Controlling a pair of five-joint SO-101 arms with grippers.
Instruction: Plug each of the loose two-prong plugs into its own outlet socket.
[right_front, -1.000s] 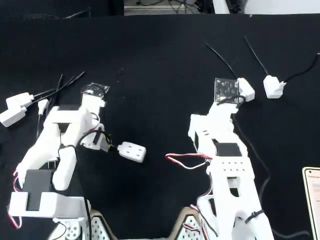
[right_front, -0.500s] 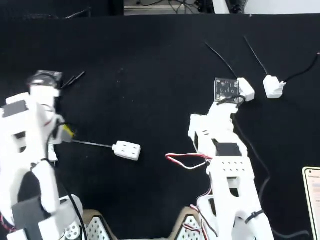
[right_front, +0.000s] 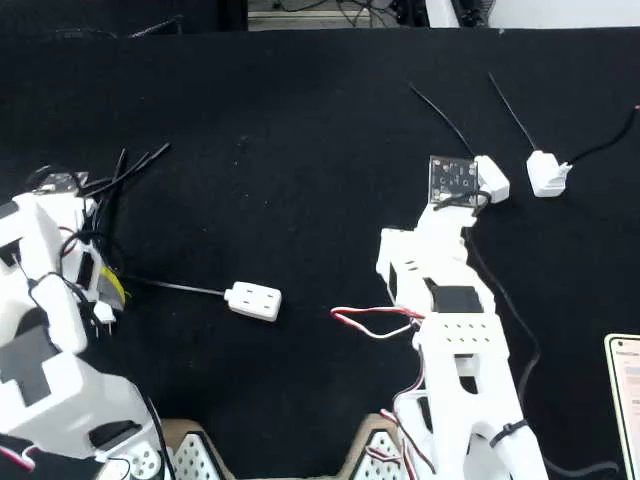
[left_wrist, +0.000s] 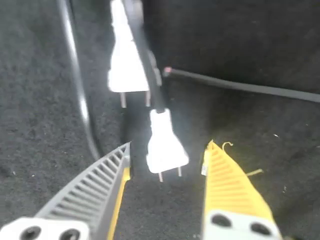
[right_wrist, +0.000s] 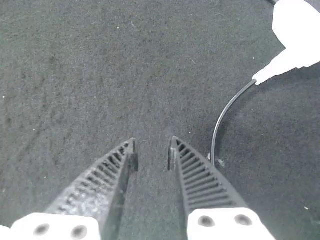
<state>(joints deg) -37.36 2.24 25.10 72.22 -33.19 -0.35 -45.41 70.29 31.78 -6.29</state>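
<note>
Left wrist view puts the job up close. The left gripper (left_wrist: 167, 146), with one grey ribbed finger and one yellow, stands wide open. A small white two-prong plug (left_wrist: 167, 150) lies on the black cloth (left_wrist: 40, 100) between the fingers, and neither finger appears to touch it.

To take it well, the fingers should close squarely across the plug's flat body, behind the prongs, so both metal pins stay free. The pins point back toward the wrist, so I judge the plug must be turned before it can meet a socket. A thin black cord (left_wrist: 150, 75) runs off its tail. A second white plug (left_wrist: 127, 70) lies just beyond, so a sloppy squeeze could snag the neighbour.

The plug itself is pale, glossy and wedge-shaped, widening toward two short pins. It looks light and liable to skid on the cloth.

The white outlet block (right_front: 253, 300) lies on its own cord in the high view, and both plugs sit well to its left. Well to its right, the right gripper (right_wrist: 151, 145) hangs over bare cloth, its fingers narrowly parted and holding nothing. A further white plug (right_wrist: 300, 22) lies beyond it.
</note>
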